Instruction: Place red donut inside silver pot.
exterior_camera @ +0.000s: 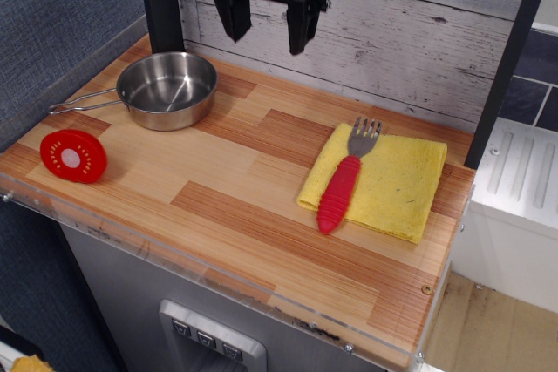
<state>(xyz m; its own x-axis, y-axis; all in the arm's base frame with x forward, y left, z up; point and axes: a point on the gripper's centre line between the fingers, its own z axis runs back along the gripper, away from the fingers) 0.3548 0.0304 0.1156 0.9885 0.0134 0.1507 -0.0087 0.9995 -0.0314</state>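
You have everything left to do: the red donut lies on the counter near the empty silver pot, and your hand hangs wide open above, holding nothing.

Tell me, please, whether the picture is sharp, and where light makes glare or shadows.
In the observation.image view, everything is sharp; the silver pot shows bright reflections inside its bowl; the red donut and fork cast only soft, short shadows; the open gripper is dark, with little detail.
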